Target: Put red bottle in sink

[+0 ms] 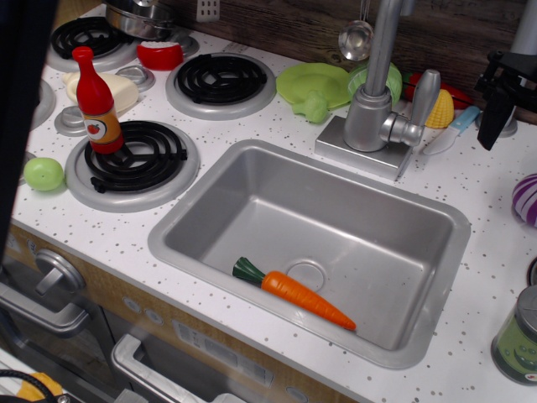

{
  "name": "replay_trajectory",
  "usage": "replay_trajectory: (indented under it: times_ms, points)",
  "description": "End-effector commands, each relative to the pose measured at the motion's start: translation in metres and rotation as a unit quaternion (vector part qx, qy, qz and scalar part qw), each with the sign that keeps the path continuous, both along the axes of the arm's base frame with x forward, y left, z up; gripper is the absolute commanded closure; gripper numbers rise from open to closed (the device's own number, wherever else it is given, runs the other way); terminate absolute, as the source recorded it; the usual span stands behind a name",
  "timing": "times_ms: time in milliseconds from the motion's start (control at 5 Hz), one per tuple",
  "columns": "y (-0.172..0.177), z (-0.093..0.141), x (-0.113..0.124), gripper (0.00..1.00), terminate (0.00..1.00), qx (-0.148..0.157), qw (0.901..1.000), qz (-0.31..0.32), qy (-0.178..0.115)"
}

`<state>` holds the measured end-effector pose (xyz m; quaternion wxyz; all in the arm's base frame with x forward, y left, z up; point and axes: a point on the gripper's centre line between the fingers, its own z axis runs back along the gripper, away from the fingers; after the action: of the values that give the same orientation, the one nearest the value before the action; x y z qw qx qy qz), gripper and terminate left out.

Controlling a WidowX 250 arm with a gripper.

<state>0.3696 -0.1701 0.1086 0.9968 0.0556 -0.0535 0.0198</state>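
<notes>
The red bottle (96, 105) stands upright on the front-left black burner (134, 159), left of the sink. It has a red cap and an orange-and-white round label. The sink (252, 197) is a grey-silver basin in the middle of the counter, with an orange carrot (302, 294) lying in it beside the round drain. My gripper (497, 105) is black and hangs at the far right edge, behind the sink and far from the bottle. It holds nothing that I can see, and its jaws are unclear.
A cream-white bottle (117, 91) lies just behind the red bottle. A red bowl (159, 54) and a pot (138, 15) are at the back left. A green ball (44, 174) sits at the left. The faucet (377, 109), a green plate (312, 84) and corn (439, 109) stand behind the sink.
</notes>
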Motion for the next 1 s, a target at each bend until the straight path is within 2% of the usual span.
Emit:
replay_trajectory:
  times_ms: [0, 200, 400, 600, 800]
  points:
    - [0.000, 0.000, 0.000, 0.00, 0.00, 0.000, 1.0000, 0.000, 0.000]
    - [0.041, 0.026, -0.007, 0.00, 0.00, 0.027, 0.9994, 0.023, 0.000]
    - [0.088, 0.053, -0.012, 0.00, 0.00, 0.058, 0.9981, 0.020, -0.011]
    - [0.136, 0.072, -0.022, 0.00, 0.00, 0.088, 0.9957, 0.010, -0.028]
    - [0.185, 0.082, -0.035, 0.00, 0.00, 0.105, 0.9939, 0.013, -0.029]
